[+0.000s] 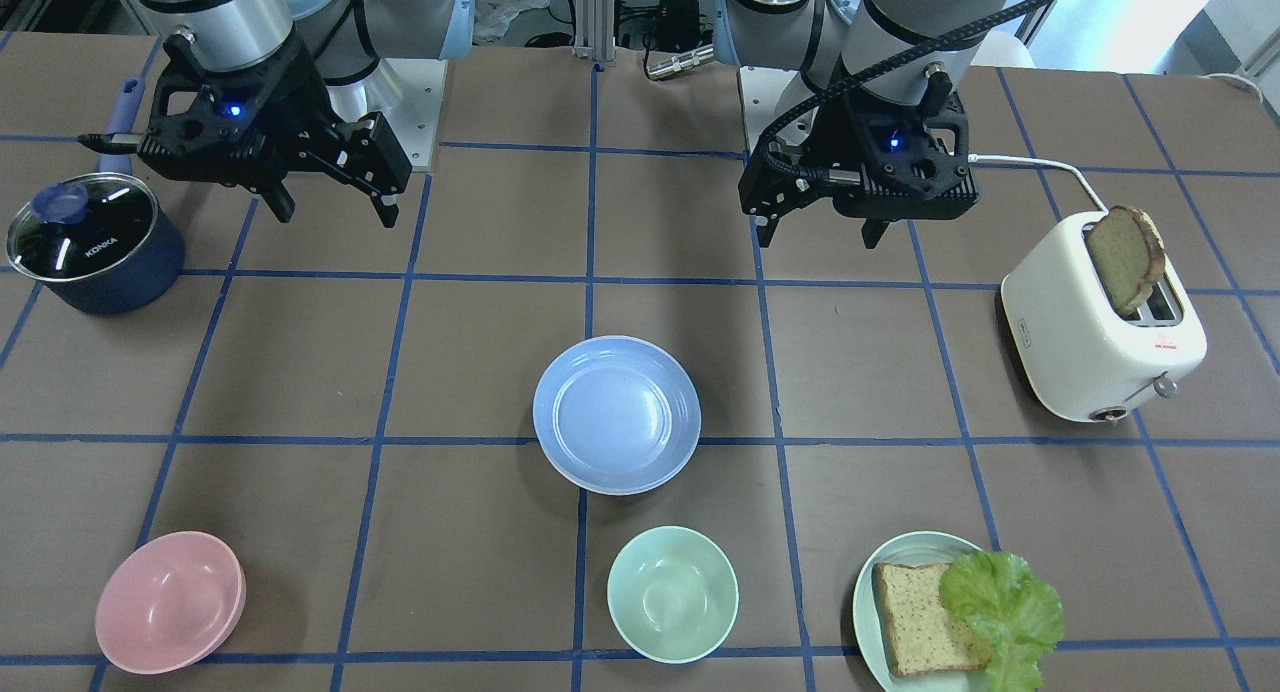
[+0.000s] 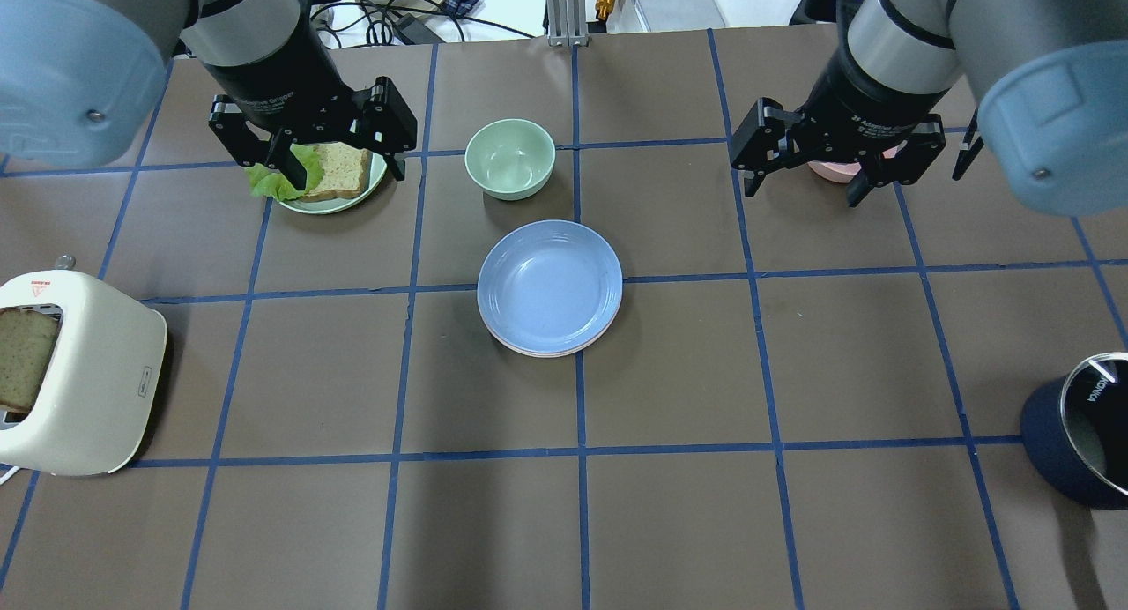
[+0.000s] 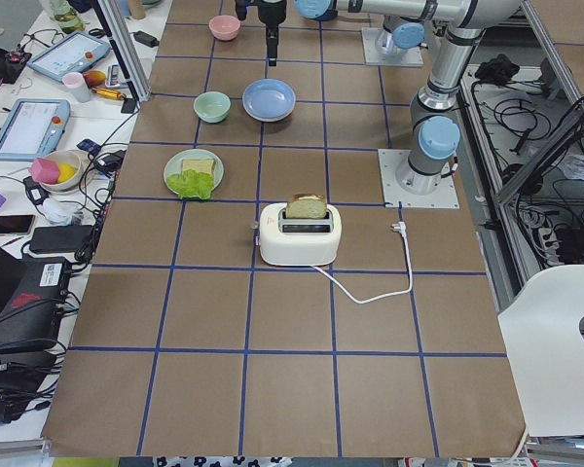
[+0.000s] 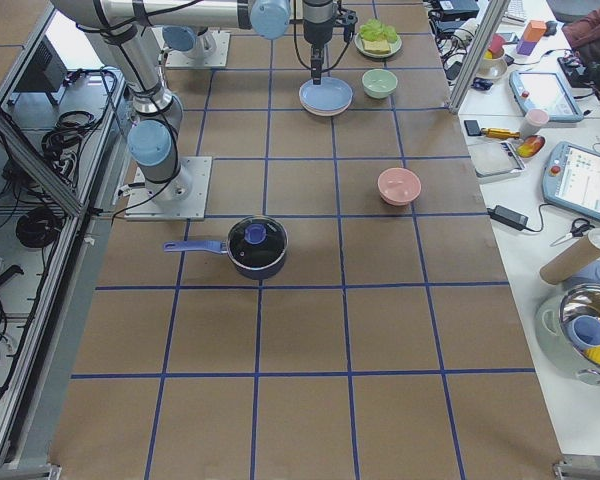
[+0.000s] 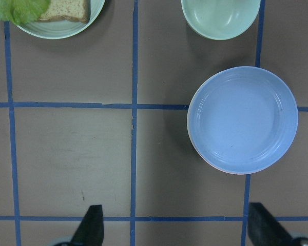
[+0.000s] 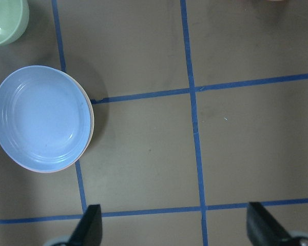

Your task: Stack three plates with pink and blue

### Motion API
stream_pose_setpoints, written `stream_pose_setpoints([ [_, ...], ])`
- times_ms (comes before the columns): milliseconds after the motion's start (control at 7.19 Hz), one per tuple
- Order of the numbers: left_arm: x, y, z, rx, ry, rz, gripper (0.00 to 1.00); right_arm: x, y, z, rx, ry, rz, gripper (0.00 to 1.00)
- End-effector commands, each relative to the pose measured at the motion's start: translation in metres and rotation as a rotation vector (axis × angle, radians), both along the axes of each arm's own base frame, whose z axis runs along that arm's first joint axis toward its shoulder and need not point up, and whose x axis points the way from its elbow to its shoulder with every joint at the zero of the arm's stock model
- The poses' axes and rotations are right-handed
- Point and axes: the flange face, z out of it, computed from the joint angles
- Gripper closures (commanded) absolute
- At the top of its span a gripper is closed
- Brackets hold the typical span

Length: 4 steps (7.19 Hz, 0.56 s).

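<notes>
**Stack at Centre, Both Arms Clear**

Blue plate (image 2: 548, 284) topmost at the middle of the tabletop (image 2: 758, 504), lying across a blue tape line. Thin rim of the pink plate (image 2: 538, 353) peeping out beneath on the robot's side. No telling whether a third, cream plate lies under these. By the look of it, stacking done or nearly so, with only a check and a clean retreat remaining.

Left fingers (image 2: 397, 152) spread wide and empty, raised to the stack's left. Right fingers (image 2: 749, 156) likewise released, grasping nothing, raised to its right. Both well apart from the plates.

To finish well:
- Keep both pairs of fingers high and released.
- Pull back upward, not sideways, so as not to sweep the mint bowl (image 2: 509, 158) near the stack.
- Check in the wrist views for rims nested flat; slight offset showing, probably harmless.
- Avoid any needless nudge, light plastic likely sliding easily.

Tabletop flat, covered in matte brown and gridded with blue tape. Toaster (image 1: 1100, 337) with a bread slice toward the left end, lidded dark pot (image 1: 95, 242) toward the right, pink bowl (image 1: 170, 600) and green plate (image 1: 866, 584) with bread and lettuce along the far edge. Beyond that edge, an operators' bench crowded with tablets and cables.
</notes>
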Motion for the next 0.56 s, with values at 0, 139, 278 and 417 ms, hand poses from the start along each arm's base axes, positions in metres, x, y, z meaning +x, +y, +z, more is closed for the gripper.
stream_pose_setpoints([
  [0, 0.0001, -0.0005, -0.0008, 0.001, -0.001, 0.000, 0.00, -0.0026, 0.0057, 0.0311, 0.014, 0.022, 0.083, 0.00],
  [139, 0.0001, -0.0004, -0.0015, 0.003, -0.001, 0.000, 0.00, -0.0041, 0.0023, 0.0304, 0.003, 0.025, 0.103, 0.00],
  [278, 0.0002, 0.0004, -0.0010, 0.004, -0.002, 0.000, 0.00, -0.0091, 0.0032, 0.0300, 0.011, 0.061, 0.113, 0.00],
  [417, 0.0002, 0.0004, -0.0010, 0.004, -0.002, 0.000, 0.00, -0.0088, 0.0027, 0.0290, 0.010, 0.072, 0.117, 0.00],
])
